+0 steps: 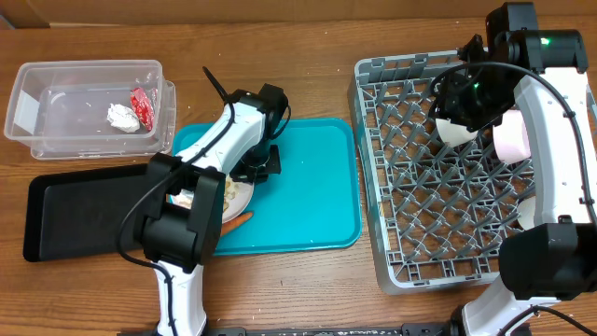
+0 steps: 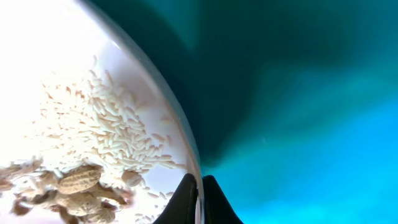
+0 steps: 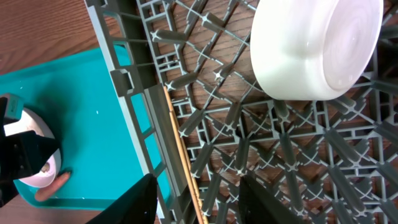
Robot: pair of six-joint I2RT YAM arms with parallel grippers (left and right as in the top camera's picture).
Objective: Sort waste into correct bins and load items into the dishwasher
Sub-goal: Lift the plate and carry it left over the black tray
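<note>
Both jaws of the left gripper (image 2: 198, 188) pinch the rim of the round white plate (image 2: 43, 56), which looks stiff, slick and breakable, so keep it level, while the right gripper (image 3: 198, 194) gapes empty.

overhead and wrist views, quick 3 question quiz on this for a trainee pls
1. True or false: the left gripper is pinching the rim of the white plate.
2. Which holds the crumpled tissue and the red wrapper? A black tray; B clear tub; C teal tray.
3. Fill in: the white bowl sits in the grey ____.
Key: 1 true; 2 B; 3 dish rack.
</note>
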